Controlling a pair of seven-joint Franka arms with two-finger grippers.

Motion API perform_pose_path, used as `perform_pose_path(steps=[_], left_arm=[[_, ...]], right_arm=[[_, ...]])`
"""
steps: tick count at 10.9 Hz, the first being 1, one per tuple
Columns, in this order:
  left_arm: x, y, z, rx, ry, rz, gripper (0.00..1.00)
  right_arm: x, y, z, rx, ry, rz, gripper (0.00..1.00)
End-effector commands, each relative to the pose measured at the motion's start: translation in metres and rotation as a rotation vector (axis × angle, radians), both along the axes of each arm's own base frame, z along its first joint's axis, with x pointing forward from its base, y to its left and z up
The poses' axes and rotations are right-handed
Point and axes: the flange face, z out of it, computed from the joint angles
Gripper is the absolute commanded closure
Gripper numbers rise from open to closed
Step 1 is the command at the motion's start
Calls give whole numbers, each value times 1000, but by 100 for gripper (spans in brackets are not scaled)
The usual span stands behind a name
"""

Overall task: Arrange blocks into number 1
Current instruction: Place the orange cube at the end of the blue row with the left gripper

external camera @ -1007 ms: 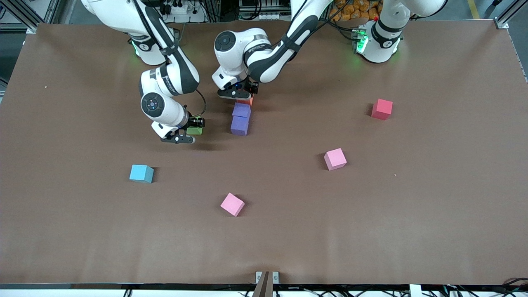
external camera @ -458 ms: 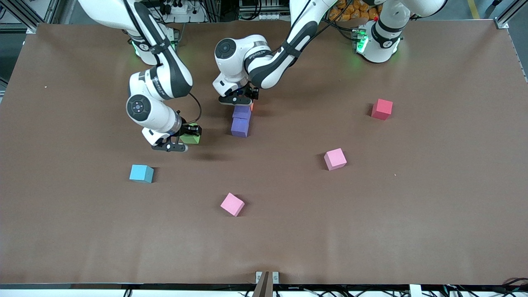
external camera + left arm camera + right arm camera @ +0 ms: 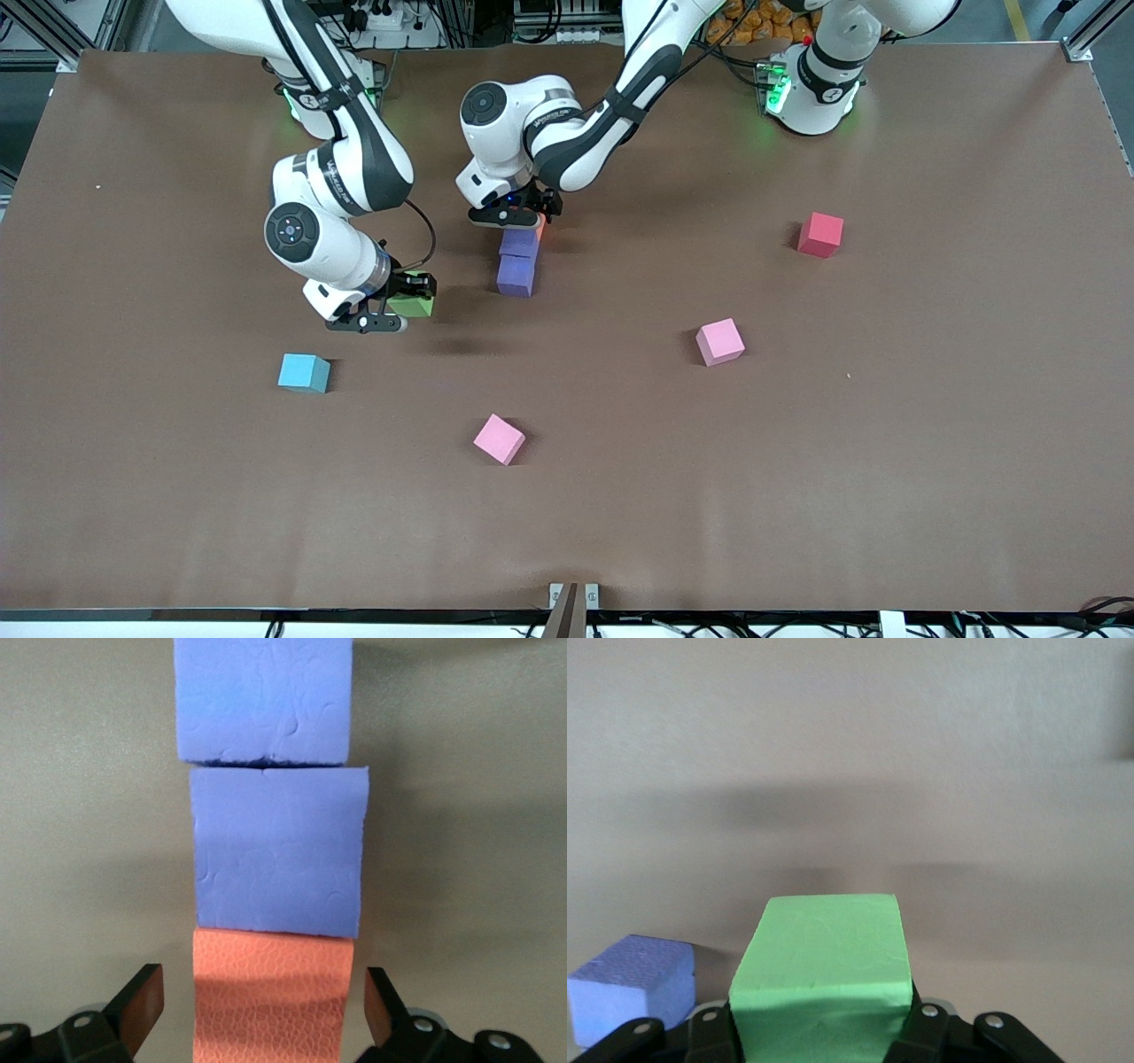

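Note:
Three blocks lie in a touching row: an orange block (image 3: pixel 273 997) and two purple blocks (image 3: pixel 276 850) (image 3: pixel 261 700). In the front view the row runs from the orange block (image 3: pixel 539 229) through the purple ones (image 3: pixel 518 244) (image 3: pixel 516 275) toward the camera. My left gripper (image 3: pixel 263 1010) (image 3: pixel 523 221) is open around the orange block, with a gap on each side. My right gripper (image 3: pixel 819 1028) (image 3: pixel 399 306) is shut on a green block (image 3: pixel 824 966) (image 3: pixel 413 307), held above the table beside the row, toward the right arm's end.
Loose blocks on the brown table: a cyan block (image 3: pixel 304 373), a pink block (image 3: pixel 499 439) nearest the camera, a second pink block (image 3: pixel 719 342) and a red block (image 3: pixel 820 234) toward the left arm's end. One purple block (image 3: pixel 629 988) shows in the right wrist view.
My left gripper has opened and let go of the orange block at the end of the row. My right gripper has risen off the table with the green block.

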Motion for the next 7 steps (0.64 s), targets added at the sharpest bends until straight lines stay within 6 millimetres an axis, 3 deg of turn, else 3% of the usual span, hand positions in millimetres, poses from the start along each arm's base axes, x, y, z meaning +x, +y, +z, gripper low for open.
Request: perform_pose_path(steps=[1,4,6,7], left_arm=[[1,-3,16,19,-30,-19,0],[17,2,65,-12,-54,13,0],[68,35,98,3,-54,107,0],[108,67,112,15,-35,200,0]], right_arm=[[9,5,13,10,-21,32,39],[12,3,15,12,-26,29,39],[14,6,17,14,-31,31,39],[19,9,19,16,-41,32,39]])
